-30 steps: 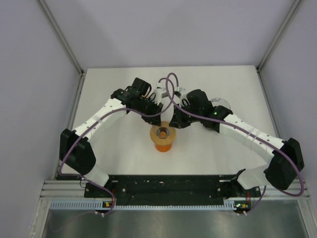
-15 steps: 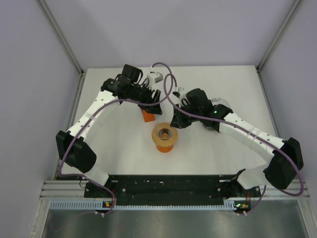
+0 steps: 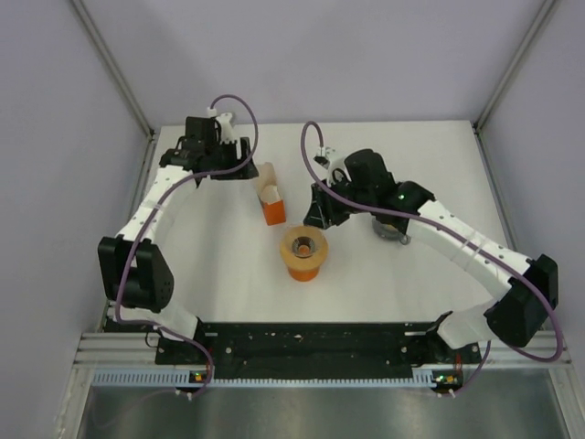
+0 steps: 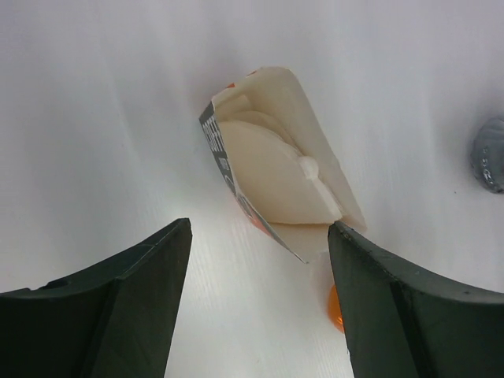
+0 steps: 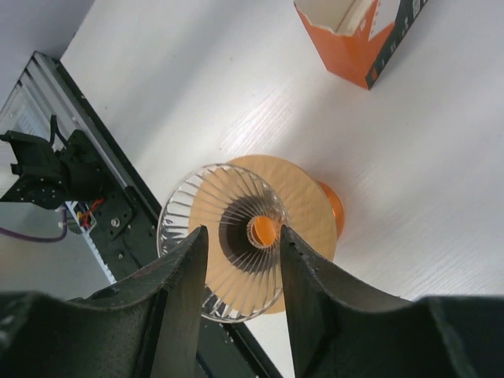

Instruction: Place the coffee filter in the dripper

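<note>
On the white tabletop point(image 3: 201, 265), seen from above, the orange tapered dripper with its tan ring rim point(image 3: 303, 249) stood at the middle. The small orange cardboard carton point(image 3: 271, 208) stood just behind it to the left, flap raised. The left claw point(image 3: 250, 170) hung just beside that flap, and the right claw point(image 3: 320, 214) hovered close behind the dripper.

In the left wrist view, the left claw's jaws were wide apart and empty. The carton lay beyond them, with rounded cream papers point(image 4: 272, 177) tucked inside.

In the right wrist view, the right claw's jaws stood partly apart, gripping nothing, above the dripper's clear ribbed cone. A loose white coffee filter could not be made out in any view.

A second before, both claws had crowded together behind the dripper. Since then the left arm had swung back and left, away from the dripper.
</note>
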`<action>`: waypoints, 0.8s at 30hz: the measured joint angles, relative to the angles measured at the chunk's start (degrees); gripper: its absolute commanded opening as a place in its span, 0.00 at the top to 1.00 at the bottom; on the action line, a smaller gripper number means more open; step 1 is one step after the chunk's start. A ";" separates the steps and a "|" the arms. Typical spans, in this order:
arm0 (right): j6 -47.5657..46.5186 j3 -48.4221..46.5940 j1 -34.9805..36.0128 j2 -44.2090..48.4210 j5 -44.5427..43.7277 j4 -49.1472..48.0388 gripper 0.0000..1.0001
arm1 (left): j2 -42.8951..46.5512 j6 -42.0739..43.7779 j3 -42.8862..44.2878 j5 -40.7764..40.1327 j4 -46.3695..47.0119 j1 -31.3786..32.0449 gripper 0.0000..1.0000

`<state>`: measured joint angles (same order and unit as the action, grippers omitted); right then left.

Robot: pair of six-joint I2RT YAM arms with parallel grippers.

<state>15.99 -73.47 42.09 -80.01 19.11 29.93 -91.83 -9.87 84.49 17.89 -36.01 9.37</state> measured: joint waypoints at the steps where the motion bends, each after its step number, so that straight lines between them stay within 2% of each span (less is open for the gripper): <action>1: -0.28 -0.61 0.00 0.00 0.04 0.09 0.58 | -0.61 -0.24 0.00 -1.09 0.92 0.24 0.26; 6: -1.60 -2.82 0.00 0.02 -0.24 0.07 0.55 | -5.86 -0.94 0.02 -4.44 3.87 0.85 0.32; 8: -2.25 -3.06 0.00 0.13 -0.87 0.37 0.55 | -8.63 -0.94 0.07 -5.51 4.44 0.87 0.39; 10: -2.91 -3.17 0.00 0.20 -1.73 0.52 0.54 | -11.30 -0.92 0.31 -6.38 4.52 0.87 0.58; 12: -3.41 -3.17 0.00 0.37 -2.36 1.01 0.54 | -13.49 -1.25 0.72 -6.82 4.52 0.87 0.82; 14: -3.98 -3.37 0.00 0.55 -2.86 1.31 0.53 | -14.84 -0.96 1.25 -6.47 4.44 0.85 1.00; 20: -5.33 -6.27 -0.13 0.39 -3.76 1.86 0.54 | -14.05 -1.57 2.16 -4.24 4.20 1.11 1.00; 24: -5.46 -10.38 -0.17 -1.53 -3.82 1.49 0.54 | -8.87 0.61 1.79 -7.45 3.23 2.89 1.00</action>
<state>10.52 -83.85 41.91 -81.54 15.29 31.42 -100.71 -9.26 86.28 10.44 -32.77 12.25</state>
